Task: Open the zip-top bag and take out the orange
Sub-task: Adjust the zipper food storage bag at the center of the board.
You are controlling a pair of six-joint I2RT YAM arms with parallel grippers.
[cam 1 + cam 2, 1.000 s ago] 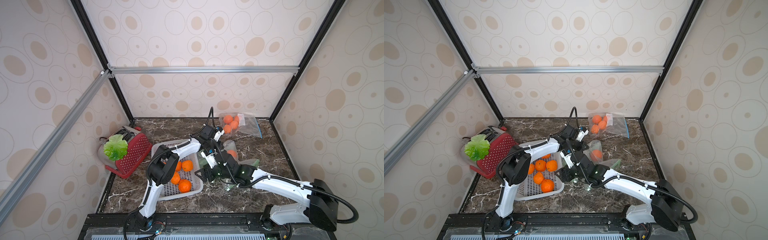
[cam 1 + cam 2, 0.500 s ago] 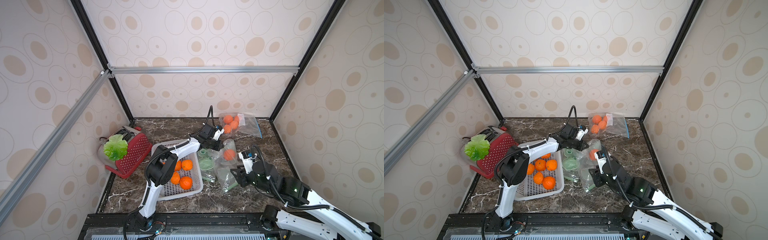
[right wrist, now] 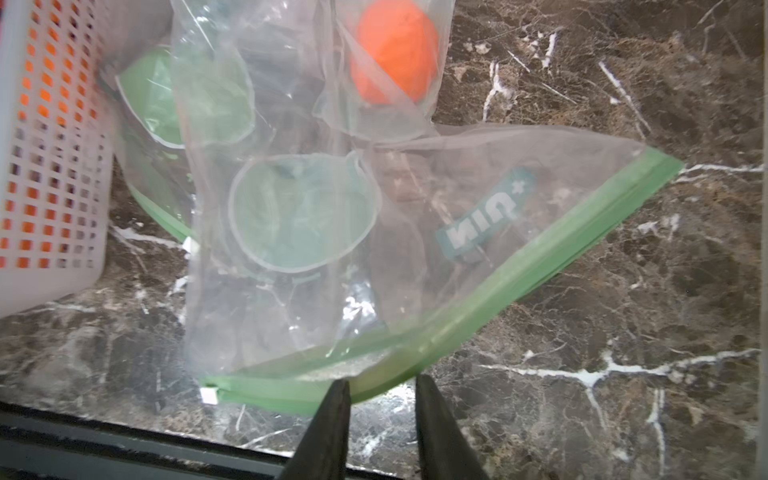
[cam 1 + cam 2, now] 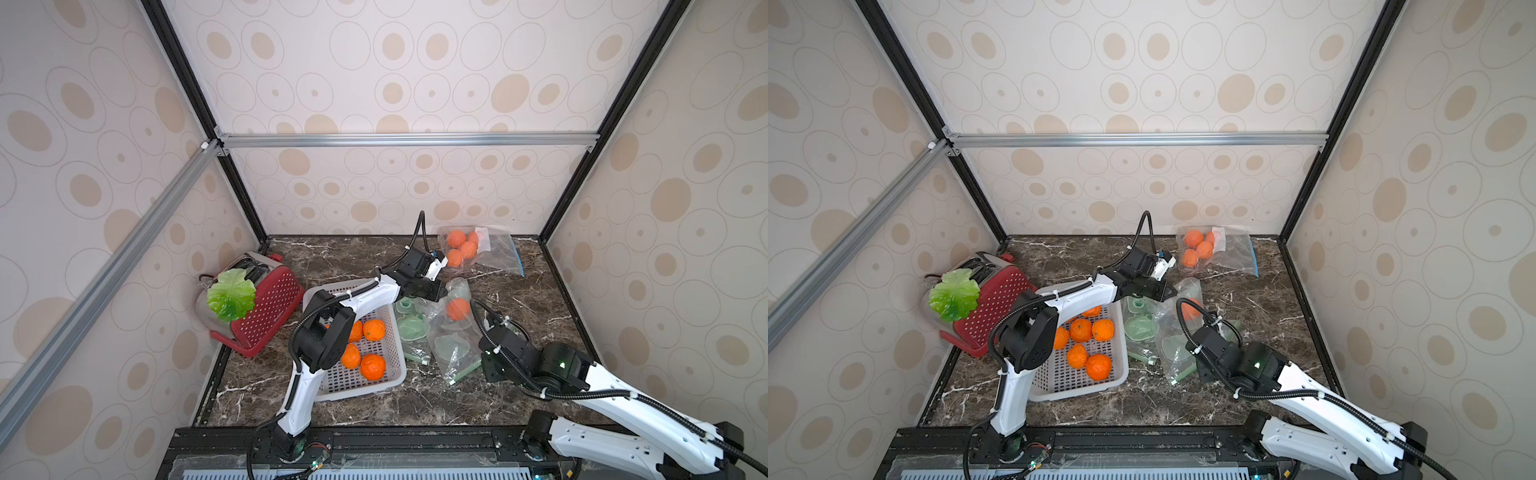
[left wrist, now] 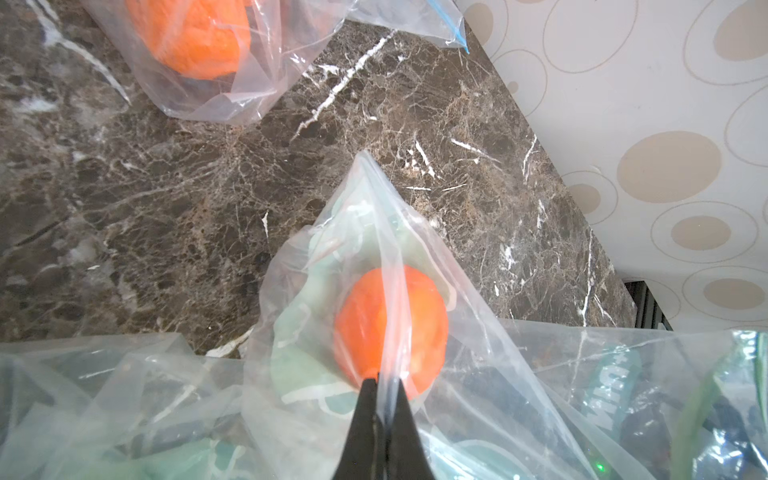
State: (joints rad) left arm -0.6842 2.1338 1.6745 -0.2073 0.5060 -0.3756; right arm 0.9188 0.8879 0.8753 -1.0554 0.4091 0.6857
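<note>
A clear zip-top bag (image 4: 453, 345) with a green zip strip (image 3: 519, 266) lies on the marble table, right of the basket. The orange (image 4: 458, 309) sits inside it at the far end, also seen in the other top view (image 4: 1190, 308) and in both wrist views (image 5: 390, 328) (image 3: 395, 58). My left gripper (image 5: 384, 380) is shut on a fold of the bag's plastic just beside the orange (image 4: 442, 291). My right gripper (image 3: 382, 384) stands open at the near zip edge, one fingertip above the green strip, with marble showing between the fingers.
A white basket (image 4: 395, 374) holding several oranges stands left of the bag. Another printed clear bag (image 4: 409, 328) lies against it. A red toaster (image 4: 266, 303) with a green leaf sits at the left wall. A second bag of oranges (image 4: 478, 249) lies at the back.
The right arm has pulled back from beside the basket to the front right, at the bag's zip edge, and its jaws have narrowed. The left gripper still holds the bag.
</note>
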